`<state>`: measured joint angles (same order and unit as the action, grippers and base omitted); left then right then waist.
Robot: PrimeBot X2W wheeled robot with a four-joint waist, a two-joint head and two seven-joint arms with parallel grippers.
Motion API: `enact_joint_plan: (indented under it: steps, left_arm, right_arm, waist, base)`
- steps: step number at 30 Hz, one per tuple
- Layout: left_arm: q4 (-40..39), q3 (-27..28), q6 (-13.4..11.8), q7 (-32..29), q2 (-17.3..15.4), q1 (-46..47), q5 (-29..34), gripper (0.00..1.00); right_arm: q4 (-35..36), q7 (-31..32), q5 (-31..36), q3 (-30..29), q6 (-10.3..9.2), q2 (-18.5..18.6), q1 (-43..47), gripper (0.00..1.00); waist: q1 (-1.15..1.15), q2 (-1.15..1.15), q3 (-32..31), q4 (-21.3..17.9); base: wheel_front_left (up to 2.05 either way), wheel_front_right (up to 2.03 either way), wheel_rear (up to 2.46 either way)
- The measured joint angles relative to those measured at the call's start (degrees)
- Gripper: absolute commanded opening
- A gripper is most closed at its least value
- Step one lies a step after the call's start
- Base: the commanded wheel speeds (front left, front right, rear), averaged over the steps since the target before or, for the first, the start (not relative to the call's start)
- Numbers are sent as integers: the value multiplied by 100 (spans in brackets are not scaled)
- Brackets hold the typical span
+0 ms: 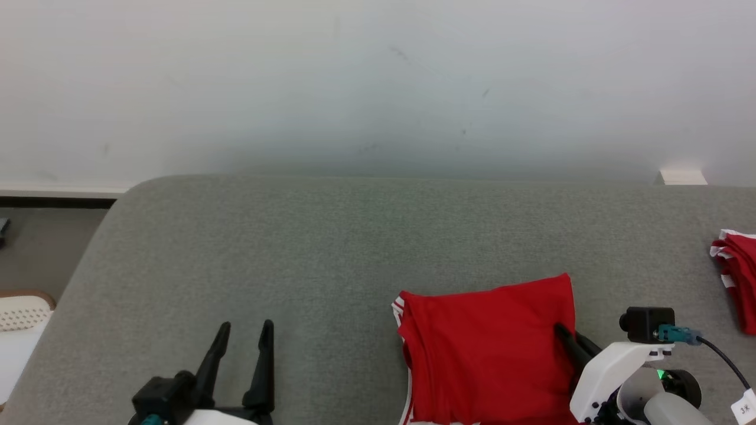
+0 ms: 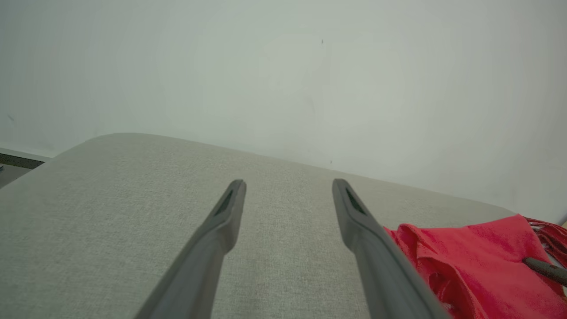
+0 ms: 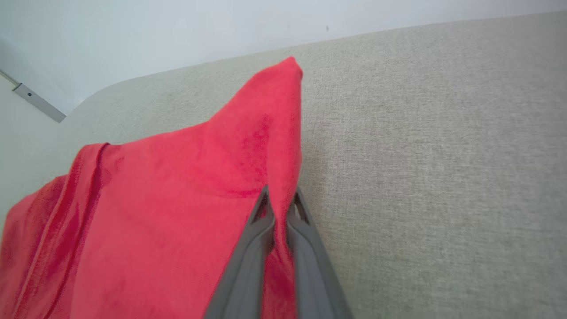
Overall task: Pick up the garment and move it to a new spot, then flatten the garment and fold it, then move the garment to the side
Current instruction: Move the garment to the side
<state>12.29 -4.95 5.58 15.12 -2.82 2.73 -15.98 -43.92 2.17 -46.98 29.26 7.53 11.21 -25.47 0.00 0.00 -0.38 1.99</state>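
A folded red garment (image 1: 490, 348) with white trim lies on the grey padded surface (image 1: 331, 248), near its front edge, right of the middle. My right gripper (image 1: 564, 333) is shut on the garment's right edge; in the right wrist view the red cloth (image 3: 177, 199) is pinched between the two fingers (image 3: 248, 248). My left gripper (image 1: 245, 330) stands open at the lower left, over bare surface, well apart from the garment. The left wrist view has the garment (image 2: 469, 261) to the right of its open fingers (image 2: 363, 226).
Another red and white garment (image 1: 735, 271) lies bunched at the surface's right edge. A white wall (image 1: 378, 82) rises behind the surface. At the far left are the floor and a white perforated object (image 1: 20, 313).
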Motion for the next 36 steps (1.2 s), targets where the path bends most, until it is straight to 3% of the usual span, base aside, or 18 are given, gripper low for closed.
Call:
enact_joint_plan:
  steps: [23, 30, 36]
  left_arm:
    - [152, -1386, -43, 0, 2, 575, -151, 100]
    - [240, -1600, -88, 0, 7, 897, -96, 100]
    - [365, -1593, -89, 0, 3, 1168, 146, 100]
  right_arm:
    - [57, -425, -416, 85, 0, 488, -495, 0]
    - [300, -342, -644, 188, 0, 779, -966, 0]
    - [509, -58, -742, 347, 0, 1397, -1767, 0]
  waist:
    - [0, 0, 152, -2052]
    - [0, 0, 597, -2105]
    - [0, 0, 1145, -1980]
  base:
    - [0, 0, 0]
    - [0, 0, 0]
    - [0, 0, 0]
